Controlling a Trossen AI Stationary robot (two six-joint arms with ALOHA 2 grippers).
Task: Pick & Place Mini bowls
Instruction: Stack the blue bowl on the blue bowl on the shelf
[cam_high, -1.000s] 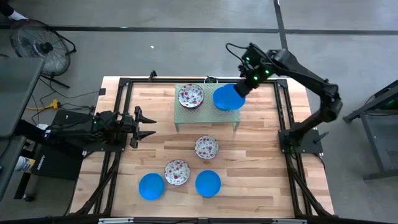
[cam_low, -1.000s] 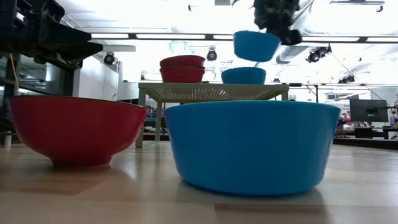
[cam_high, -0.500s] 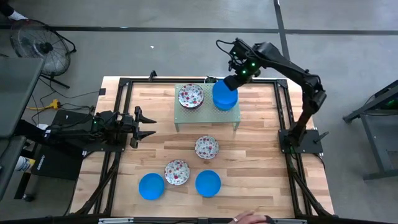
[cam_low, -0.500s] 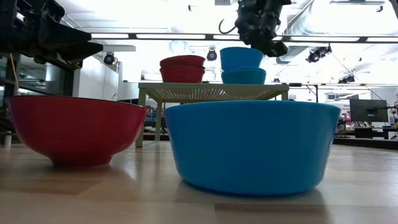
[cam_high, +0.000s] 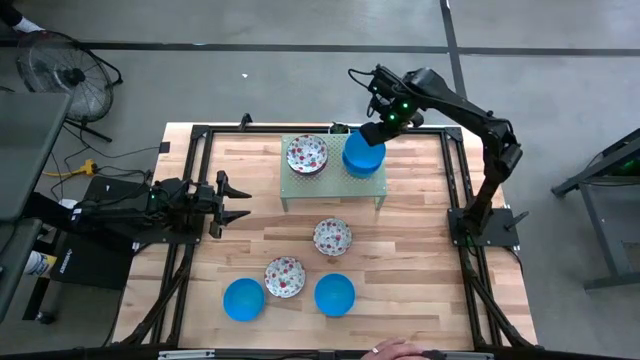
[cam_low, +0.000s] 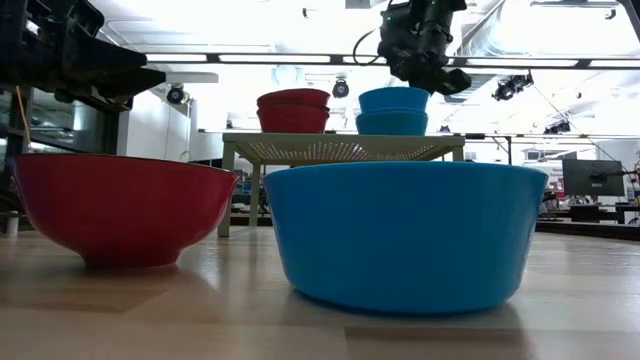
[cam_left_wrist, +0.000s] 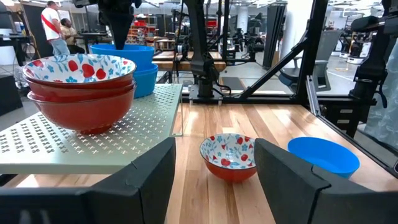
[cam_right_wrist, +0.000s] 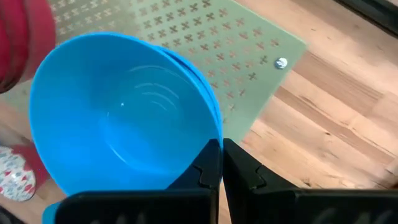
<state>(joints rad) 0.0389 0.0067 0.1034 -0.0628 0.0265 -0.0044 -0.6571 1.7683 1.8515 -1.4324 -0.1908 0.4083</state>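
- right gripper (cam_right_wrist: 221, 163) is pinching the rim of a blue bowl (cam_high: 361, 154), fingers pressed together on the thin wall, so it hangs off one edge and the inside stays clear
- that bowl sits nested in another blue one on the green stand (cam_high: 370, 183), at 12 o'clock on the table; looks like colours get stacked together
- at 9 o'clock from it on the stand is the stack of flowery bowls (cam_high: 307, 154), apart from the blue pile
- two more flowery bowls and two blue ones wait toward 6 o'clock on the table (cam_high: 420, 240)
- left gripper (cam_high: 236, 197) is parked at 9 o'clock, fingers spread, holding nothing
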